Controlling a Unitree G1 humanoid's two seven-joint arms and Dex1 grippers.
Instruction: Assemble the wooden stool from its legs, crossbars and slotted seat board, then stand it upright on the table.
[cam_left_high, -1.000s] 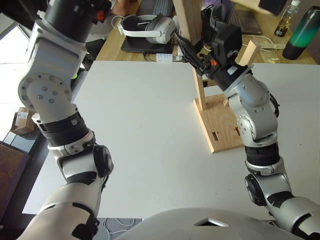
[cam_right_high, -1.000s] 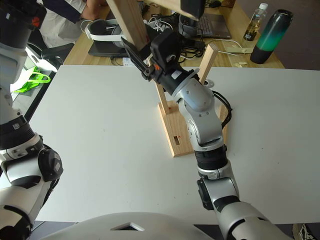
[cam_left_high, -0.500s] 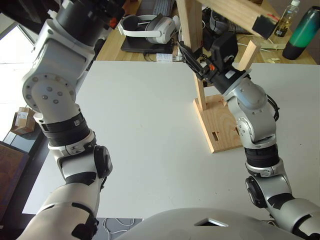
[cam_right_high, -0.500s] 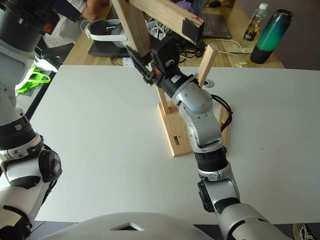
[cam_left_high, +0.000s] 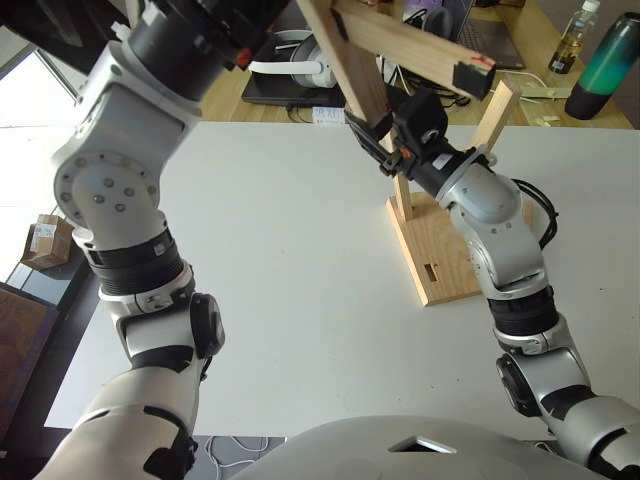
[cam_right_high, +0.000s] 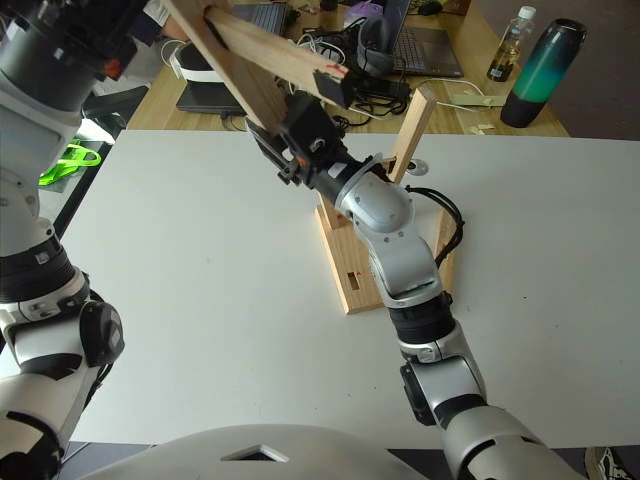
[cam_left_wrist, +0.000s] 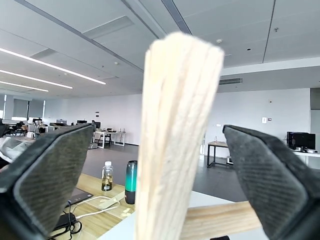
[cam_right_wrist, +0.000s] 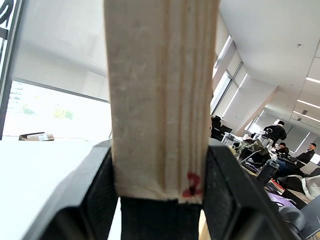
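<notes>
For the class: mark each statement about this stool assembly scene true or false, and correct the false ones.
1. The seat board lies flat on the white table. True.
2. The green bottle stands on the seat board. False: it stands on the desk behind the table.
3. The right claw is clamped on the end of the held leg. True.
4. No legs have been fitted into the seat board. False: two standing legs already rise from it.
</notes>
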